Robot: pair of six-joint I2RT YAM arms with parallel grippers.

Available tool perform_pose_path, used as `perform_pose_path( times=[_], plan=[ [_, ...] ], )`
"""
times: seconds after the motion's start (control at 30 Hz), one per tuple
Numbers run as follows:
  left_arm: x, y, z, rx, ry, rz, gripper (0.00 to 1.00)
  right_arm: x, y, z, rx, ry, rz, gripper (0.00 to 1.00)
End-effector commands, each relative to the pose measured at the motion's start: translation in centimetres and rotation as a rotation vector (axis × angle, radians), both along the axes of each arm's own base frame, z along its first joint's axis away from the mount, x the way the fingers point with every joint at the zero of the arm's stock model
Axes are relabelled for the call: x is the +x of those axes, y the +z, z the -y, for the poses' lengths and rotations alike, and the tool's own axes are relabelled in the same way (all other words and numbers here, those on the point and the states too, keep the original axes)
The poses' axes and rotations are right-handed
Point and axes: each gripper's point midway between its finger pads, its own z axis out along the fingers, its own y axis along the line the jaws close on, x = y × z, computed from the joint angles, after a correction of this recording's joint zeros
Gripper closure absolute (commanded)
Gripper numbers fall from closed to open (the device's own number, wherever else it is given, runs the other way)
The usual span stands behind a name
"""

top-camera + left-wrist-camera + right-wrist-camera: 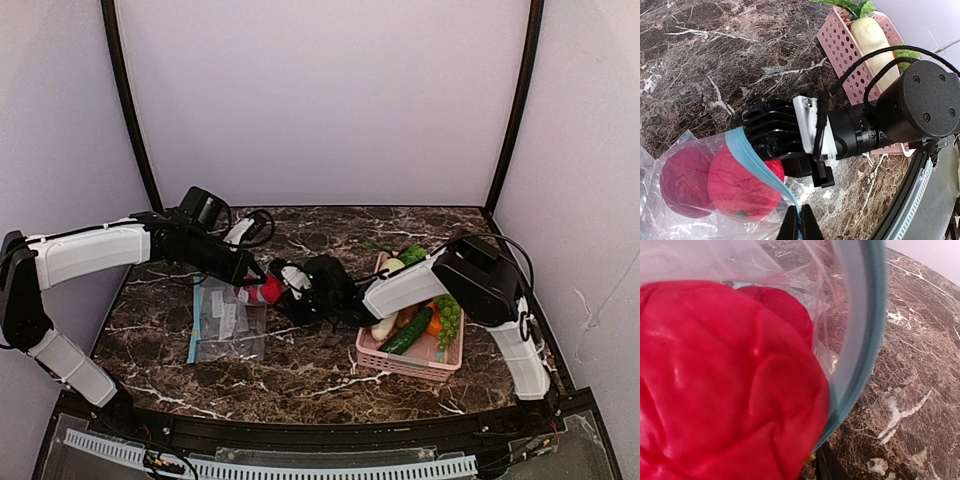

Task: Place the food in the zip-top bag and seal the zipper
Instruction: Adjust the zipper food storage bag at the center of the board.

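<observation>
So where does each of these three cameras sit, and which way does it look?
Top: fixed above and behind, looking down on the table; left arm and right arm show.
Left wrist: on the left arm, looking past its pincer at the bag, two fruits and the right arm.
Right wrist: on the right arm, close against a fruit and the zipper; only a dark fingertip shows.
Shared: both wrist views show fruit and zipper.

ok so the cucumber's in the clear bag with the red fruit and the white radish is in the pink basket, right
Not the cucumber: it lies in the pink basket, as the top view shows. The clear bag holds only red fruit, and the white radish is in the basket.
</observation>
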Motion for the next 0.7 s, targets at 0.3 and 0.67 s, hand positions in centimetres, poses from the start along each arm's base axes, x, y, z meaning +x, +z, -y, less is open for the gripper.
perform_pose_path(
  times=[0.3,0.67],
  plan=[
    [0.3,1.9,-0.1,-0.033,0.003,0.017,0.99,0.9,0.9,-1.1,0.039,0.024,0.068,0.97],
    [1.4,2.8,-1.8,-0.004,0.069,0.075,0.99,-1.2,5.0,1.6,0.005,0.038,0.045,1.0]
  ],
)
